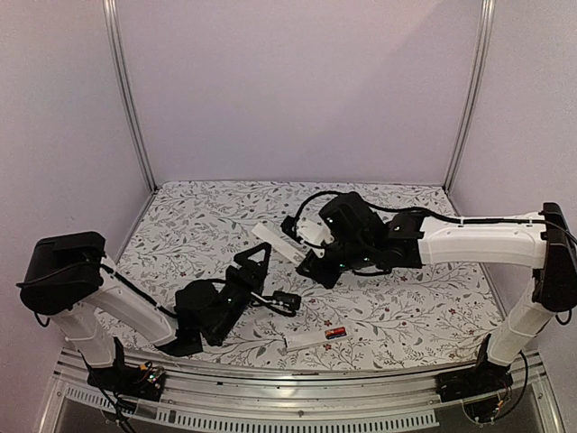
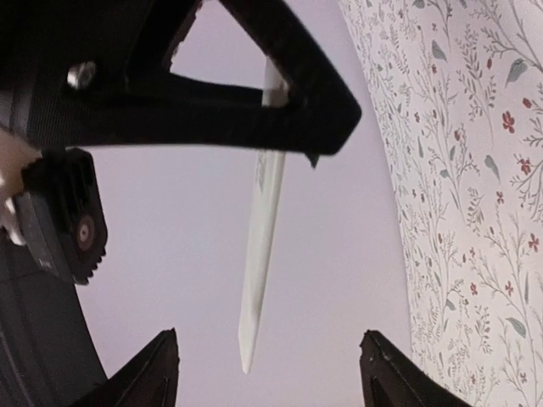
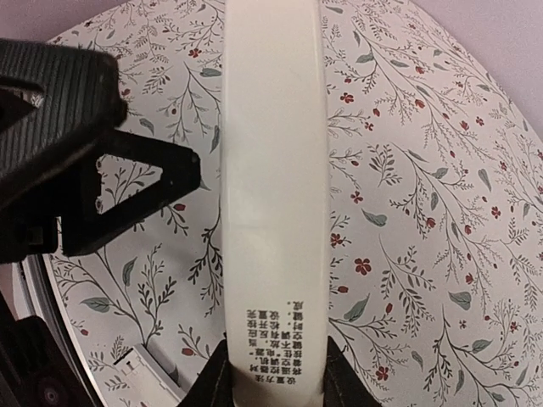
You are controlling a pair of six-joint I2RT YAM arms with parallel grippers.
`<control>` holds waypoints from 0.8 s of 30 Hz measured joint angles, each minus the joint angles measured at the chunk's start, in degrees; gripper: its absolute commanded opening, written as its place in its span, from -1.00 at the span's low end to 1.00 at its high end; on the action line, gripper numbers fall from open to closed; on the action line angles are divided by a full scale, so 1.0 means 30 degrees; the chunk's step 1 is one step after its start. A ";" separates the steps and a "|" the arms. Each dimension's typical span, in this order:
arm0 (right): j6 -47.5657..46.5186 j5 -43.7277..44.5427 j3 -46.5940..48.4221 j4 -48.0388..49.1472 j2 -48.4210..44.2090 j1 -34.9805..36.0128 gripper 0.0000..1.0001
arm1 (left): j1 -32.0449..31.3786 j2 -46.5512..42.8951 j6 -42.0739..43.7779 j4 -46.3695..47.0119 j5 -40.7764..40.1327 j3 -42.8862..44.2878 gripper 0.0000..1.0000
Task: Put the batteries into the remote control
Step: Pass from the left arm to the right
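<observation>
A floral-covered bench [image 1: 406, 298] carries 2 black-and-white arms that meet near its middle. The right fingers [image 1: 305, 255] are clenched on 1 end of the white remote [image 1: 273, 239], holding it raised off the bench. The left fingers [image 1: 270, 281] are released, spread wide just beside it. Near the front edge lies a white strip [image 1: 306, 340] with 1 red-and-black battery [image 1: 335, 334] on it.

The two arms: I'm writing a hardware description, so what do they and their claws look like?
Both the left arm and the right arm have white tubular links, bulky black joint housings and thin black cables looping alongside. The left claw and the right claw are black, with fingers shaped as hollow triangles. No markings are legible.
</observation>
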 measured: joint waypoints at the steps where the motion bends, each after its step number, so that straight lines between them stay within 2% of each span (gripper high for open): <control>1: -0.0335 -0.0124 -0.0335 -0.0022 -0.0313 -0.0124 -0.69 | -0.0007 -0.0226 -0.0481 -0.0022 -0.0226 -0.0189 0.50; 5: -0.2441 -0.0525 -0.1559 -0.0386 -0.1763 -0.0736 -0.69 | 0.0000 -0.2769 -0.4801 -0.0750 -0.1253 -0.0743 0.50; 8: -0.4357 -0.1035 -0.2113 -0.0736 -0.2790 -0.0969 -0.68 | 0.0029 -0.6513 -1.0586 -0.4881 -0.0903 -0.0146 0.47; 11: -0.6339 -0.1479 -0.2288 -0.1355 -0.3621 -0.0984 -0.67 | 0.0648 -1.0484 -1.7347 -1.1315 0.2076 0.1530 0.47; 14: -0.8051 -0.1821 -0.2288 -0.1902 -0.4116 -0.0984 -0.66 | 0.1734 -1.3406 -2.2790 -1.5052 0.5217 0.2324 0.47; 18: -0.9923 -0.2004 -0.2288 -0.2528 -0.4364 -0.0984 -0.66 | 0.2776 -1.4127 -2.7620 -1.7908 0.8488 0.3060 0.53; 24: -1.2881 -0.1690 -0.2288 -0.3249 -0.4568 -0.0663 -0.66 | 0.5122 -1.3391 -3.3208 -2.1354 1.6072 0.3745 0.59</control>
